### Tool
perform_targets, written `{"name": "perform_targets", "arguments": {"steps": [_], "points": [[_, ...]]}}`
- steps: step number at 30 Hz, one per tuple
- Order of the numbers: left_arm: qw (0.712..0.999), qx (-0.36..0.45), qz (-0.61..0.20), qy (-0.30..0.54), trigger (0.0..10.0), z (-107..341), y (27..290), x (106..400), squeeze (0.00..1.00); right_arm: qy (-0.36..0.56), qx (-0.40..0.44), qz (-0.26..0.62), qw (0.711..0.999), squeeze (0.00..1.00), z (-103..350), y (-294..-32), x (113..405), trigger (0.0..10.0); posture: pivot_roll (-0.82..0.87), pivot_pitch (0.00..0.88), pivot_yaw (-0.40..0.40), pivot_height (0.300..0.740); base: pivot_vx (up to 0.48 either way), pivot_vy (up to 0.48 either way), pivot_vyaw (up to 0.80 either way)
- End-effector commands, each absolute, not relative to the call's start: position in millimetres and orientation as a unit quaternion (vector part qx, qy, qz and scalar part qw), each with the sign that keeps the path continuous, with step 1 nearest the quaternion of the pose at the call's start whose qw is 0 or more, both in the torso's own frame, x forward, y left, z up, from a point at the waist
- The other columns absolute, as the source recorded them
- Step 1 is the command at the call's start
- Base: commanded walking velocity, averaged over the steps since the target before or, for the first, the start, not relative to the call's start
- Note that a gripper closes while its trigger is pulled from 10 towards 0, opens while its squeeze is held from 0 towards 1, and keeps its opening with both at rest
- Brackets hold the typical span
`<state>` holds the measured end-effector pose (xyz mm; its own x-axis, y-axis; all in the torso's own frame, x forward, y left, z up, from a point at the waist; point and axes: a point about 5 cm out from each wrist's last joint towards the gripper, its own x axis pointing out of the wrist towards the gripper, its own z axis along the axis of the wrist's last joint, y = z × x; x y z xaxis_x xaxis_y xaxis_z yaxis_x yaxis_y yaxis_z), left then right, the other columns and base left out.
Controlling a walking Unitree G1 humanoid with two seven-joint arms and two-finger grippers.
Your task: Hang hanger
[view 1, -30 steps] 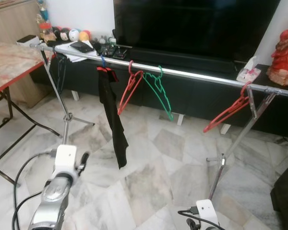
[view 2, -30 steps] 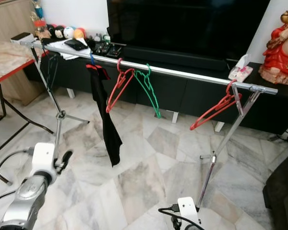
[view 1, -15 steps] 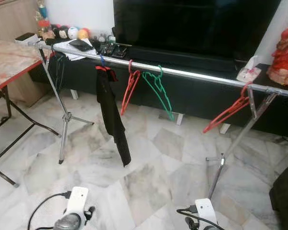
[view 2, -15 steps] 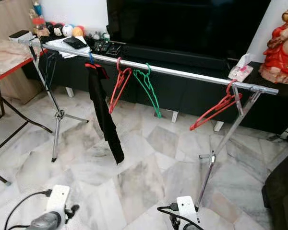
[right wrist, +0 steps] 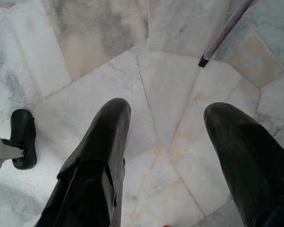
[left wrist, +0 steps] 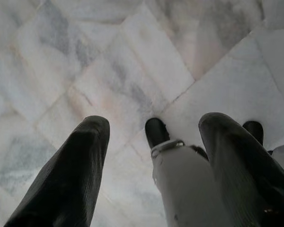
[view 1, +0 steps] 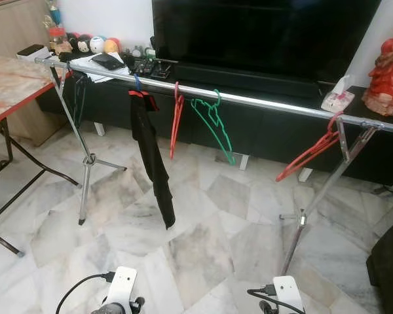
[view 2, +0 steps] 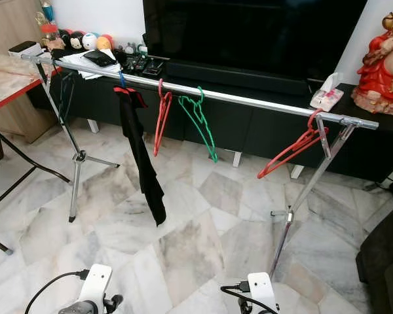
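1. Your left gripper hangs low over the marble floor, its two black fingers spread wide with nothing between them; the white body and black fingers of your right gripper show between and beyond the fingers.
2. Your right gripper also points down at the floor, fingers wide apart and empty; the black tip of a rack leg rests on the tiles beyond it.
3. In the head views you see just the white wrist units of both arms at the lower edge, well short of the rack.
4. The rail runs across in front of you on two tripod stands, slanting slightly from far left to near right.
5. On the rail, from your left: a black garment on a blue hook, a red hanger seen nearly edge-on, and a green hanger just beside it.
6. A second red hanger hangs tilted at the right end, next to the stand's upright.
7. Behind the rail stands a low black cabinet with a large TV; a red figurine sits at its right end, and a table stands at your left.
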<state>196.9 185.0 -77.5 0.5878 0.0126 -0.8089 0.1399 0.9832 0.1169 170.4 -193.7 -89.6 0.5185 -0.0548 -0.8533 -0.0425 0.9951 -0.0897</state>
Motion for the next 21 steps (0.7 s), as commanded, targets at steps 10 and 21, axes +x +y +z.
{"name": "perform_targets", "arguments": {"steps": [10, 21], "points": [[0.879, 0.082, -0.007, 0.469, 10.0, -79, 206, 189, 0.00, 0.494, -0.042, 0.001, 0.868, 0.00, -90, -184, 173, 10.0, -0.01, 0.000, -0.029, 0.740, 0.000, 0.000, -0.58], [0.882, 0.086, -0.012, 0.464, 10.0, -77, 209, 192, 0.00, 0.496, -0.039, 0.003, 0.867, 0.00, -90, -181, 174, 10.0, -0.01, 0.000, -0.020, 0.740, 0.000, 0.000, -0.77]]}}
